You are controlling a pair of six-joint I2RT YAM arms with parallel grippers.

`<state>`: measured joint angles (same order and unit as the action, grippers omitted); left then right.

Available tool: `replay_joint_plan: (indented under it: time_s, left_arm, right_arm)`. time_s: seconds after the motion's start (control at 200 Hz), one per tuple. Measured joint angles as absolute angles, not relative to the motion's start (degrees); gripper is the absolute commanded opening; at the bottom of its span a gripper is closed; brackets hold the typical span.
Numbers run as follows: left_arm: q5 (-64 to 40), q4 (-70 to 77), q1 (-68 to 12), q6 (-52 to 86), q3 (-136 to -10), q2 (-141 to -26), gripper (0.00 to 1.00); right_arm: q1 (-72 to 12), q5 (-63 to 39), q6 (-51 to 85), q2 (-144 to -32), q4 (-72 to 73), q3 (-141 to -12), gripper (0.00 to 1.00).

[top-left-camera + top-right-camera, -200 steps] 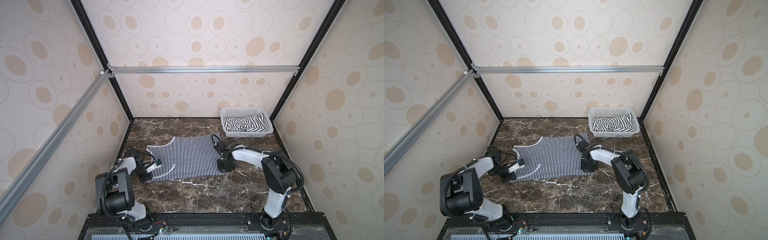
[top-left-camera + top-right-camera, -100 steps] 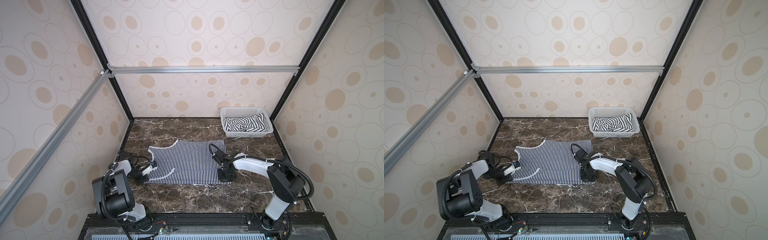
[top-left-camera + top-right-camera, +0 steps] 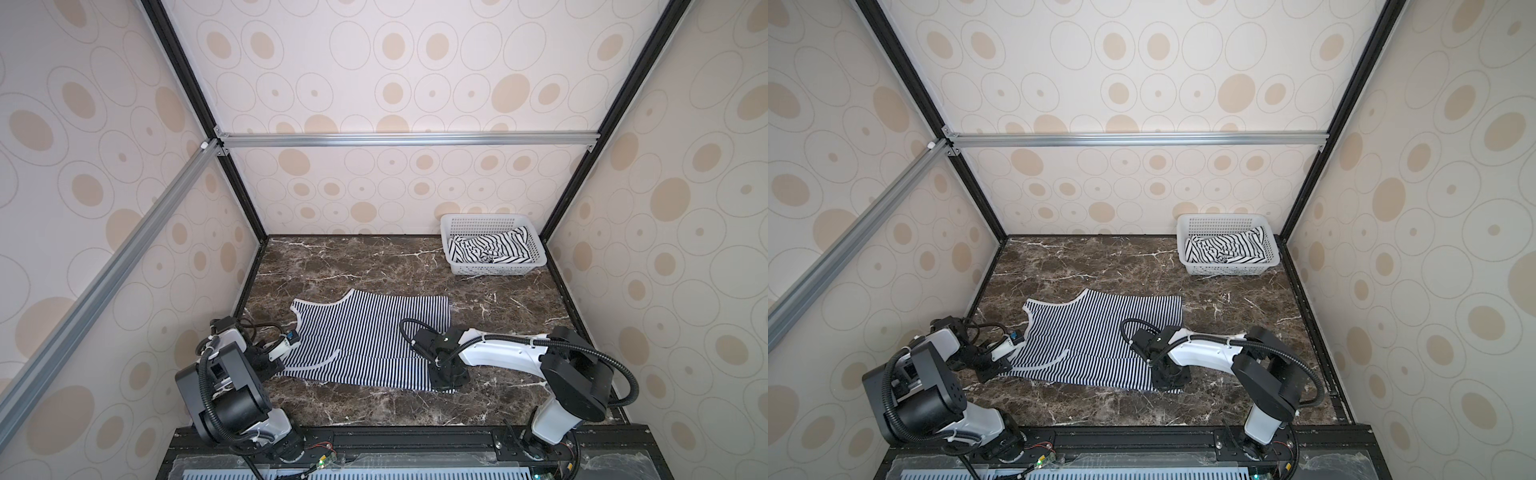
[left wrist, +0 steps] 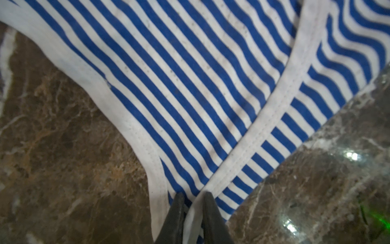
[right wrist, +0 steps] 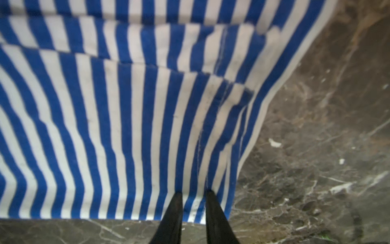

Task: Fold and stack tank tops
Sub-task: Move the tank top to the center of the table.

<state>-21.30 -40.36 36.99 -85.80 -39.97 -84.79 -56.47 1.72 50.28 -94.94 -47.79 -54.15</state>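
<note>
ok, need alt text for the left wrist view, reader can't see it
The left gripper has its two dark fingertips closed on the white trim of a narrow-striped tank top, where two bound edges meet. The blue-and-white striped cloth fans out from the grip over a brown marble table, which shows on both sides of it.

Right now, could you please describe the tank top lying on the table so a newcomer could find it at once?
On the near half of the brown marble tabletop, the narrow-striped tank top lies spread out. Unlike the wide-striped tank top bunched in the white basket at the far corner, its stripes are dense, thin, blue and white.
</note>
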Motion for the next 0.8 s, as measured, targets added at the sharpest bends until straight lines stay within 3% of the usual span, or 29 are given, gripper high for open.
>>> replay_joint_plan:
  time_s: [0.18, 0.24, 0.365, 0.51, 0.8]
  left_arm:
    - [-19.16, -42.46, 40.14, -89.52, -39.16, -83.64, 0.2]
    - [-18.68, -42.7, 40.4, -89.95, -39.13, -82.74, 0.25]
    - [-17.28, -45.17, 40.69, -89.97, -40.36, -82.67, 0.38]
    - [-18.0, -50.46, 40.14, -87.68, -46.5, -84.47, 0.44]
    - [-22.7, -43.7, 23.97, -71.81, -53.17, -79.22, 0.55]
  right_arm:
    - [-59.53, 1.65, 52.31, -94.37, -49.04, -53.34, 0.24]
    - [-59.75, 1.76, 52.56, -93.95, -49.84, -53.36, 0.26]
    - [-59.7, 3.44, 52.31, -92.09, -54.87, -55.44, 0.35]
    - [-58.37, 5.43, 50.19, -90.91, -58.15, -63.35, 0.46]
    - [-45.5, 5.17, 42.57, -93.49, -57.69, -74.48, 0.52]
